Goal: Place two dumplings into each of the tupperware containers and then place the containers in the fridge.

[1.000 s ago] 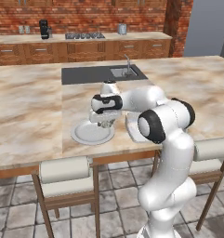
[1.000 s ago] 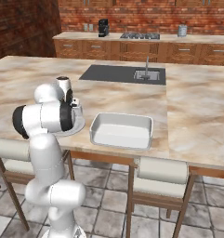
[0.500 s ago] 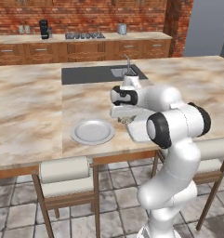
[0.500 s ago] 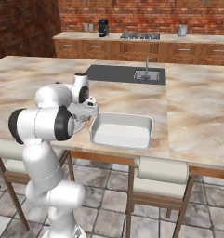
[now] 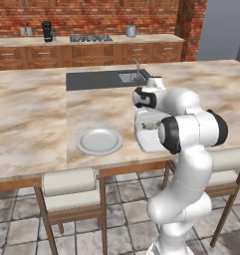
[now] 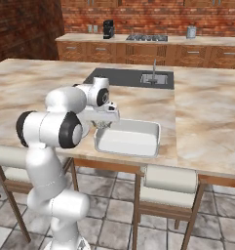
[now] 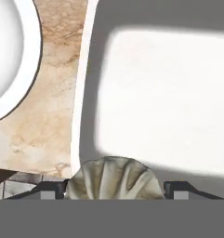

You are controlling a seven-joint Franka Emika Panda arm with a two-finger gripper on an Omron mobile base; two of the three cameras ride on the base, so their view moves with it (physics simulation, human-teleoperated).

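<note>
Claw (image 7: 114,191): clenched on a dumpling (image 7: 114,179).
Relation: white container (image 7: 164,97) lies directly below and ahead; near rim just beside the dumpling.
Plate (image 7: 11,56): off to the side, apart.

Beige-tan ridged dumpling (image 7: 114,179), white tupperware container (image 7: 164,93), round white-grey plate (image 5: 99,141), beige marbled table (image 5: 27,124), red brick wall (image 5: 91,15).

A red brick wall (image 5: 106,15) backs wooden cabinets (image 5: 86,54); a marble island (image 5: 27,119) stands over grey floor tiles (image 5: 116,199), stools (image 5: 71,191) near.
</note>
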